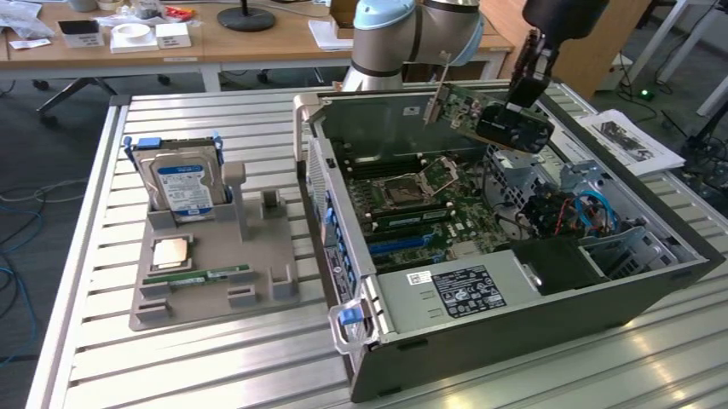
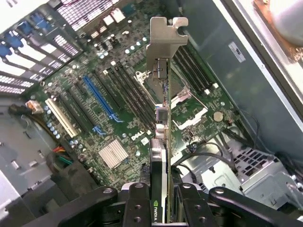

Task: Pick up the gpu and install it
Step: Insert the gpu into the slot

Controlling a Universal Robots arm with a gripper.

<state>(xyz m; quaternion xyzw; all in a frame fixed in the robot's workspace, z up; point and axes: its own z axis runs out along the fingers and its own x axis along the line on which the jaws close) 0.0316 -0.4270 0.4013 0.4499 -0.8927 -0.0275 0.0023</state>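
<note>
End effector (image 2: 161, 196) clamps the gpu (image 2: 159, 151), long axis running outward, bracket farthest, over the motherboard (image 2: 94, 118).

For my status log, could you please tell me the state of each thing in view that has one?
gpu: held in the air over the open case, not seated
tool: shut on gpu
case: on its side, panel off, motherboard exposed
hard drive: upright in the holder
memory stick: flat in the holder
</note>
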